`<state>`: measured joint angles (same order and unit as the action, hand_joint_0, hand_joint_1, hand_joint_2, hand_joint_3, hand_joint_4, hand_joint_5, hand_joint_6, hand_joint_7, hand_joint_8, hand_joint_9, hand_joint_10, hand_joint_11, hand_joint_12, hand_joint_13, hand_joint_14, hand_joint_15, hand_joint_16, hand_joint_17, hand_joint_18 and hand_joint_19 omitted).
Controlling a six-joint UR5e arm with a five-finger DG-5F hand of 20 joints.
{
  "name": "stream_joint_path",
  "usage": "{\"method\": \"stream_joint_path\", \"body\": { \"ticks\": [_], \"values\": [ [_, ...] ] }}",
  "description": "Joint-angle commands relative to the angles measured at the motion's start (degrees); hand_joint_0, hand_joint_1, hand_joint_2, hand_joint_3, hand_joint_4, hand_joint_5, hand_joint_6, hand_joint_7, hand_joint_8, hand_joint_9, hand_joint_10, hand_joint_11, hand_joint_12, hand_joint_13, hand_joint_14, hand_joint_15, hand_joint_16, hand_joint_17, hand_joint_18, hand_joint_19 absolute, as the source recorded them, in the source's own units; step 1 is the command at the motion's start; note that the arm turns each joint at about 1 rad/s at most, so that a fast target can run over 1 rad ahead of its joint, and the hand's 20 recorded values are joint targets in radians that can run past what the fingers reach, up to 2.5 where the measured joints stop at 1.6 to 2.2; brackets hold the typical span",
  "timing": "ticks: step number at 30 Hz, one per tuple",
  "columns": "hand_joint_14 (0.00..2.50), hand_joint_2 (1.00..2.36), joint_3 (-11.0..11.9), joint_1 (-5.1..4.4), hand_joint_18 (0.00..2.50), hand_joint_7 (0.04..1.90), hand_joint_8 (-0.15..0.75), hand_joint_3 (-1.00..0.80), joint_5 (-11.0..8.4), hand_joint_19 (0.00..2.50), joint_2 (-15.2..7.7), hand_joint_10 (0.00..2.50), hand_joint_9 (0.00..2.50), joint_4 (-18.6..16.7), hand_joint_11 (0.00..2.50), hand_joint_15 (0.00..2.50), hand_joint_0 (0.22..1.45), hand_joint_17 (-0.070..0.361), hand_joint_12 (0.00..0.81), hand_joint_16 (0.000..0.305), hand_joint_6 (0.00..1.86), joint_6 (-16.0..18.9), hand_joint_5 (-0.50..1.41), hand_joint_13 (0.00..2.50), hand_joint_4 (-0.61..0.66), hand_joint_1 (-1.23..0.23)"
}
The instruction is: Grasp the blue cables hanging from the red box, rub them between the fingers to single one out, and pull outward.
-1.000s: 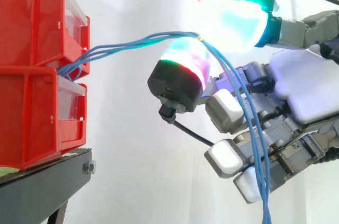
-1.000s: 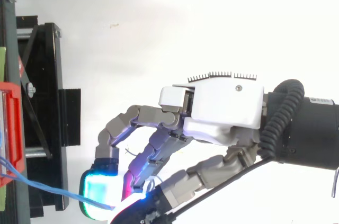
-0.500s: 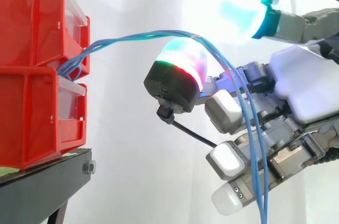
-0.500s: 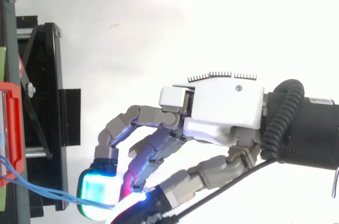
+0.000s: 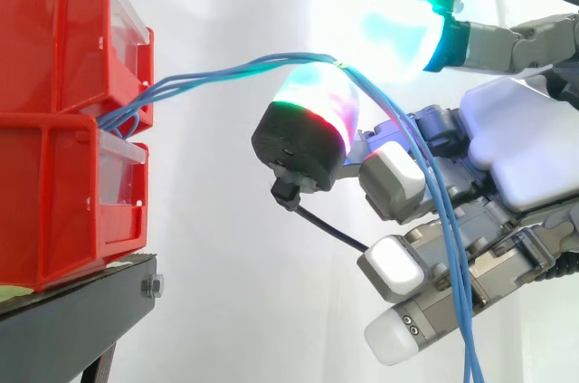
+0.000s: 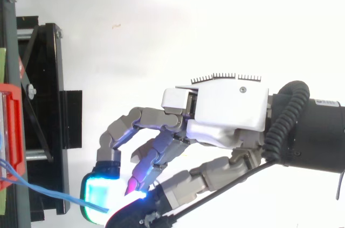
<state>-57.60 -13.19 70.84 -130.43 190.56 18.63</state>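
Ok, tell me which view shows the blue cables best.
The side view: the blue cables run from the red box to the hand's pinching fingertips and down. The top view catches a short stretch at lower left.

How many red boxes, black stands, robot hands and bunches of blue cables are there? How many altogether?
red boxes: 2
black stand: 1
hand: 1
bunch of blue cables: 1
Total: 5
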Motion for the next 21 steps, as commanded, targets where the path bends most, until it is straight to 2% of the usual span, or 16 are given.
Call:
{"method": "stream_joint_path", "body": {
  "ticks": [1,9,15,19,21],
  "values": [
    [0.01,1.01,0.03,0.00,0.43,1.00,0.277,-0.31,0.00,0.34,0.00,0.01,1.03,0.08,0.64,0.46,0.74,0.165,0.427,0.073,0.95,0.00,-0.16,0.83,-0.16,-0.85],
    [0.02,1.01,0.03,0.00,0.51,1.09,0.237,-0.40,0.00,0.40,0.00,0.01,0.97,0.08,0.62,0.46,0.83,0.148,0.404,0.066,0.97,0.00,-0.17,0.80,-0.28,-0.87],
    [0.01,1.00,-0.05,0.00,0.53,1.08,0.220,-0.45,0.00,0.40,0.00,0.01,0.96,-0.01,0.60,0.46,0.85,0.143,0.395,0.064,0.97,0.09,-0.18,0.80,-0.34,-0.87],
    [0.01,1.00,0.03,0.00,0.54,1.09,0.202,-0.48,0.00,0.39,0.00,0.01,0.94,0.08,0.59,0.45,0.85,0.136,0.384,0.060,0.97,0.09,-0.18,0.78,-0.35,-0.87],
    [0.02,1.00,0.03,-0.09,0.54,1.06,0.190,-0.50,0.00,0.38,0.00,0.01,0.89,-0.01,0.58,0.44,0.86,0.131,0.377,0.058,0.97,0.09,-0.19,0.76,-0.31,-0.88]
  ]
}}
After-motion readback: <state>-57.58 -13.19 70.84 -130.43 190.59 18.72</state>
